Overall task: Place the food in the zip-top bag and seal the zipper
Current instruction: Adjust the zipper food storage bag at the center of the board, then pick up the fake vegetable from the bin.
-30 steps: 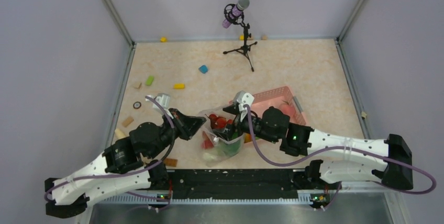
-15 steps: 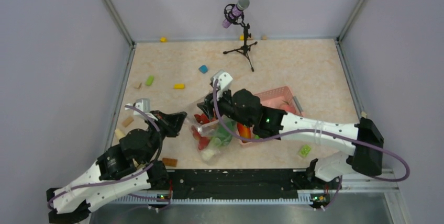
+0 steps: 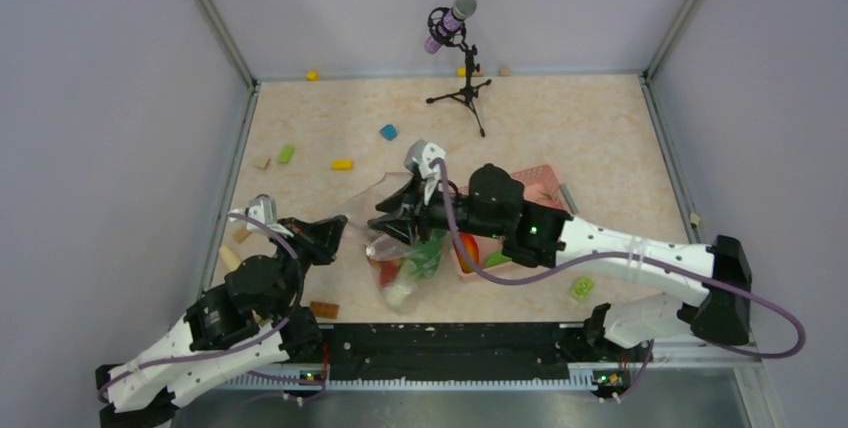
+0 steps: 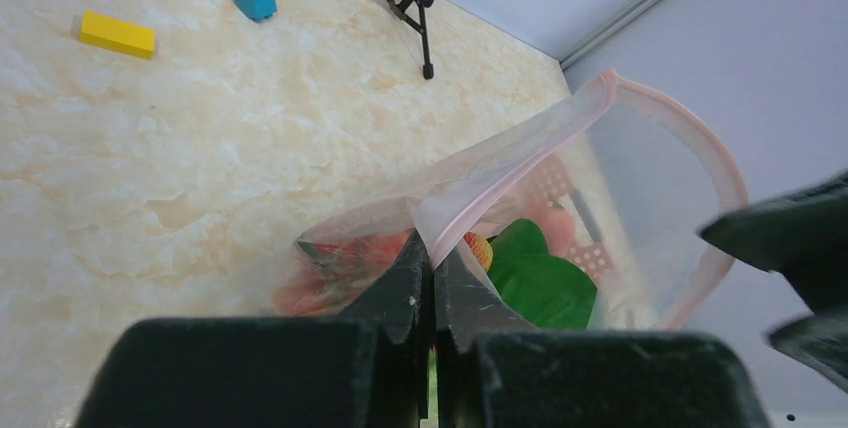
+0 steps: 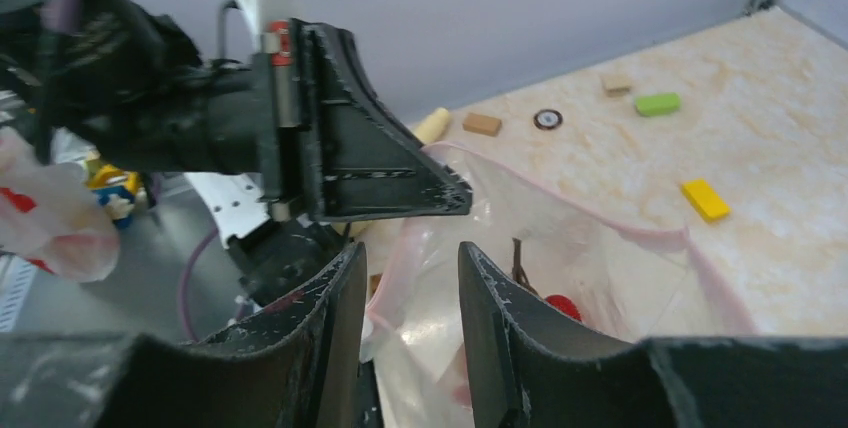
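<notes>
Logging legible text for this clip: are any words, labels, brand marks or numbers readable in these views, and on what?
None can be read in any view.
The zip-top bag, yellow block, blue block, microphone and pink basket show no print.

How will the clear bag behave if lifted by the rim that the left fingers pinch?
Probably floppy: the zip-top bag wrinkles, and its rim bends loosely beside the left fingers. Likely bottom-heavy too, as the food bunches at its closed end, so it may sag and swing.
</notes>
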### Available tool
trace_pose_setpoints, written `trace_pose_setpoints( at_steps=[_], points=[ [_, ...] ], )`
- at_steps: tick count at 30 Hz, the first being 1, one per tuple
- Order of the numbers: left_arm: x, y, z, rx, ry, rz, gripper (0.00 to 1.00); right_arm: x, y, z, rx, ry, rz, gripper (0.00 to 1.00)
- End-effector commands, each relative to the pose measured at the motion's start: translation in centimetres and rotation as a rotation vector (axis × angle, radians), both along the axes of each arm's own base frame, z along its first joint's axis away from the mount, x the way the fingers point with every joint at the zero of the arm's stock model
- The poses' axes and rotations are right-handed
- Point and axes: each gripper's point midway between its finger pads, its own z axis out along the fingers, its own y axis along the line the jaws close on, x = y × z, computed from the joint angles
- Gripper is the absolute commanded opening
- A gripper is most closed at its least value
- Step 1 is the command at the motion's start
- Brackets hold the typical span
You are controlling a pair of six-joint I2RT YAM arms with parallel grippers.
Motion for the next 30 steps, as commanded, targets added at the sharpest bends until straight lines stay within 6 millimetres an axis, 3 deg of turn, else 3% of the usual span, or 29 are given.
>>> trace_pose_setpoints(
  at_steps=[1, 4, 7, 11, 15, 17, 20, 26, 30],
  points=[
    [0.3, 0.1, 0.8, -0.046, -0.030, 0.021, 0.00, -1.7, -3.2, 6.1, 0.229, -0.063, 0.021, 0.40],
    [0.4, 0.2, 0.7, -0.046, -0.029, 0.027, 0.00, 2.9, -6.3, 5.7, 0.218, -0.058, -0.290, 0.43],
    [0.6, 0.4, 0.3, -0.039, -0.025, 0.046, 0.00, 7.4, -11.0, 3.3, 0.164, -0.050, -0.633, 0.44],
    [0.8, 0.3, 0.0, -0.024, -0.018, 0.057, 0.00, 10.9, -17.9, -1.7, 0.067, 0.026, -0.979, 0.47],
    [1.0, 0.1, -0.4, -0.001, -0.009, 0.061, 0.00, 12.9, -22.4, -7.9, -0.032, 0.164, -1.080, 0.57],
    [1.1, 0.0, -0.6, 0.009, -0.007, 0.064, 0.00, 13.1, -23.7, -10.9, -0.095, 0.255, -1.076, 0.66],
    [1.1, -0.3, -0.7, 0.019, -0.010, 0.054, 0.00, 13.0, -24.9, -13.9, -0.194, 0.294, -1.073, 0.80],
    [1.2, -0.6, -0.8, 0.035, -0.011, 0.047, 0.00, 13.2, -25.6, -17.5, -0.266, 0.361, -1.147, 0.90],
    [1.3, -0.7, -1.0, 0.042, -0.009, 0.045, 0.00, 13.3, -26.5, -19.8, -0.466, 0.326, -1.164, 0.95]
  ],
)
